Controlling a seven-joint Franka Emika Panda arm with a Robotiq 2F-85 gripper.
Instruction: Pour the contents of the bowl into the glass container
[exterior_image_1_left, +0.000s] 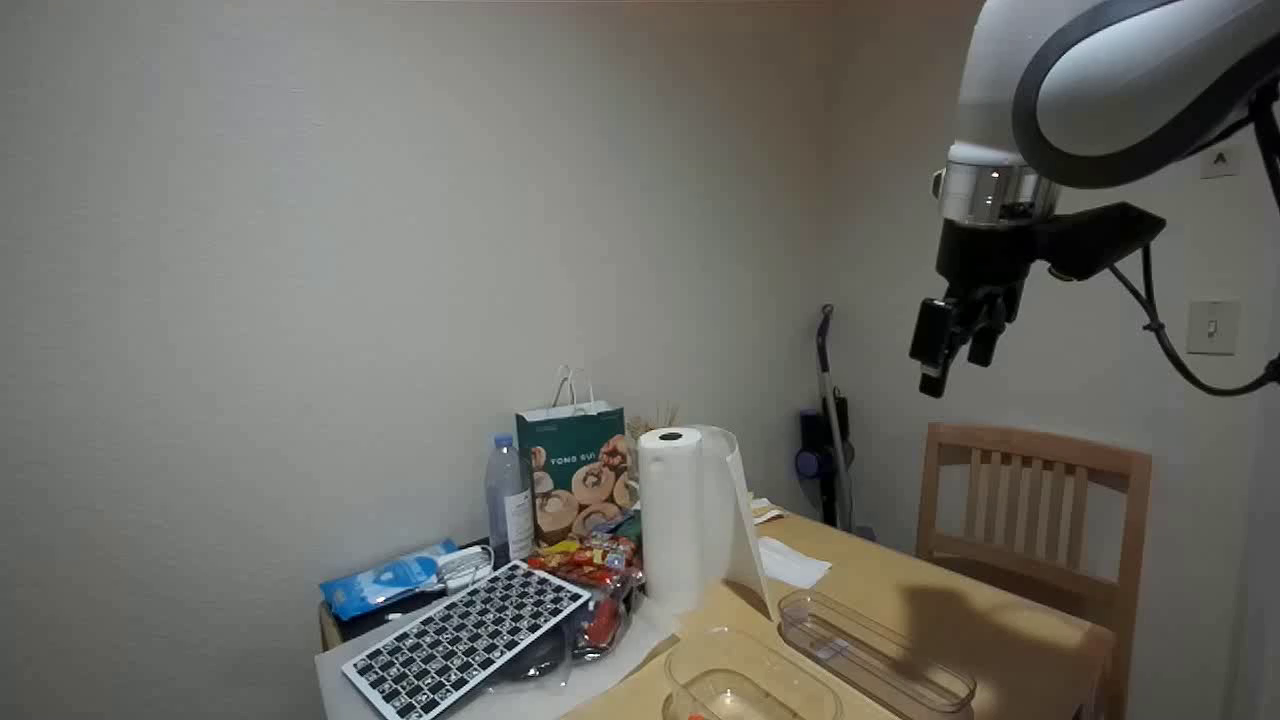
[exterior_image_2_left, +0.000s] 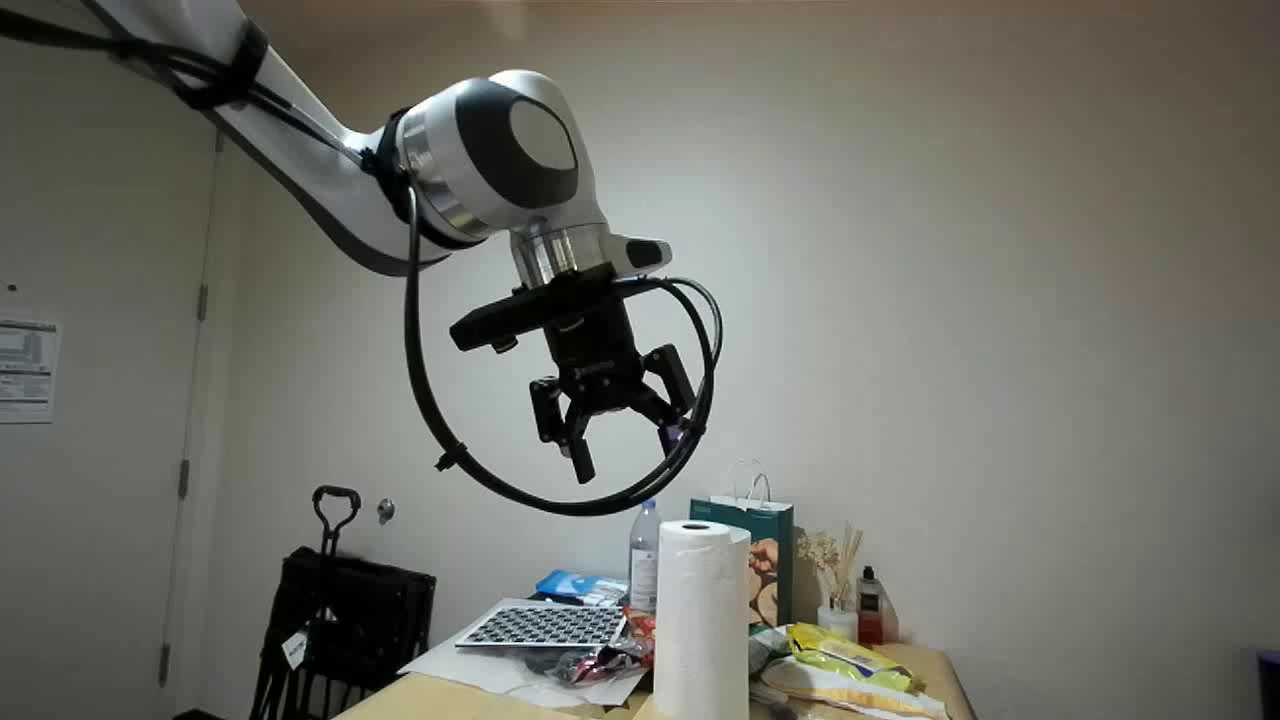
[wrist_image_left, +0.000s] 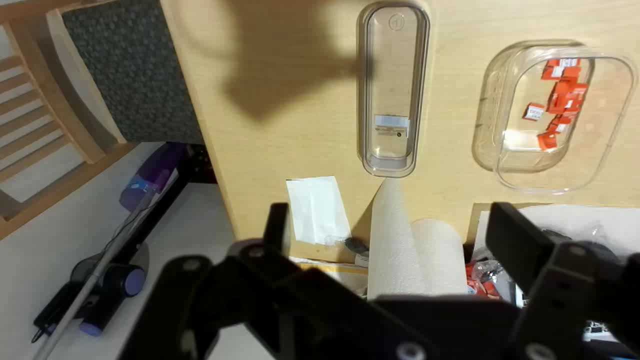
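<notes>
The end effector (exterior_image_2_left: 628, 456) is hanging with its fingers (exterior_image_2_left: 581, 460) standing wide apart. Well below the end effector, a clear bowl (wrist_image_left: 524, 89) holding red packets (wrist_image_left: 562, 97) and a narrow clear container (wrist_image_left: 395, 65) are sitting apart on the surface (wrist_image_left: 300, 155).

Light reaches me from above, dim and slightly warm; in an exterior view the wall (exterior_image_2_left: 850, 250) is palest towards its middle and greyer at its right edge; my metal wrist collar (exterior_image_1_left: 985, 195) glints; in the wrist view my soft-edged shadow (wrist_image_left: 285, 60) darkens the table (wrist_image_left: 320, 145); thin highlights line the long container (wrist_image_left: 395, 85) and the wide container (wrist_image_left: 532, 87); my 2 black fingers (wrist_image_left: 520, 245) blur out of focus.
</notes>
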